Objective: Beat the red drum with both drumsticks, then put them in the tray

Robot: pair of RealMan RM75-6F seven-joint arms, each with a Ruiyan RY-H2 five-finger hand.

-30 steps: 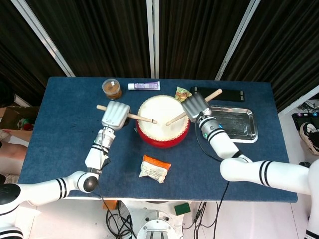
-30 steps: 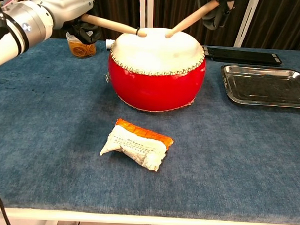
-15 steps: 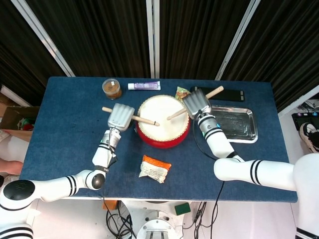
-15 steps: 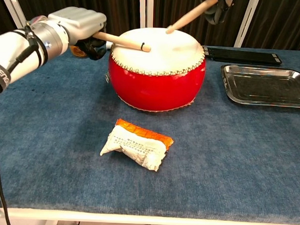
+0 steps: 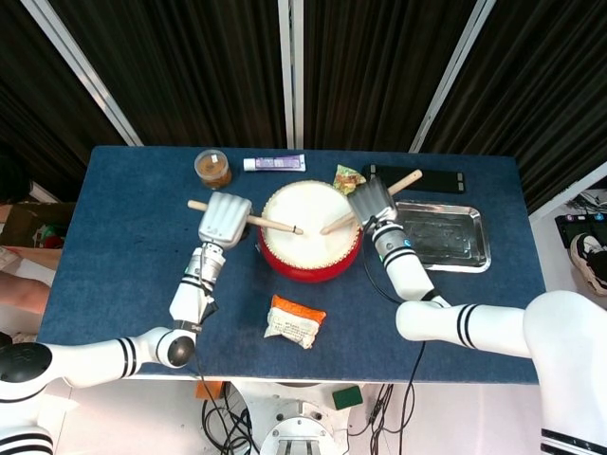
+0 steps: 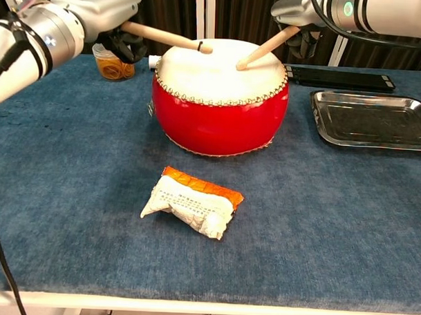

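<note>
The red drum [image 6: 219,120] is sitting near the middle of the blue worktop [image 6: 71,194], its pale skin facing up. The left robot hand [image 5: 224,219] is hovering just off the drum's left side with its fingers wrapped around a wooden drumstick [image 6: 166,38]; that stick is reaching in over the drumhead, and in the chest view its tip is hanging slightly above the skin near the far rim. The right robot hand [image 5: 372,200] is hovering at the drum's right edge, its fingers closed around the other drumstick [image 6: 264,48], which is slanting down so that its tip is meeting the drumhead right of centre. The butt end of that stick is poking out behind the hand toward the back of the worktop. The metal tray [image 5: 474,248] is lying to the right of the drum, just beside the right forearm, with nothing in it. A crumpled white and orange packet [image 6: 192,203] is lying on the worktop in front of the drum, well apart from it. Along the back edge a small jar of brownish contents [image 5: 212,169], a flat tube [image 5: 274,163], a green snack bag [image 5: 347,177] and a long black bar [image 5: 436,179] are resting.
</note>
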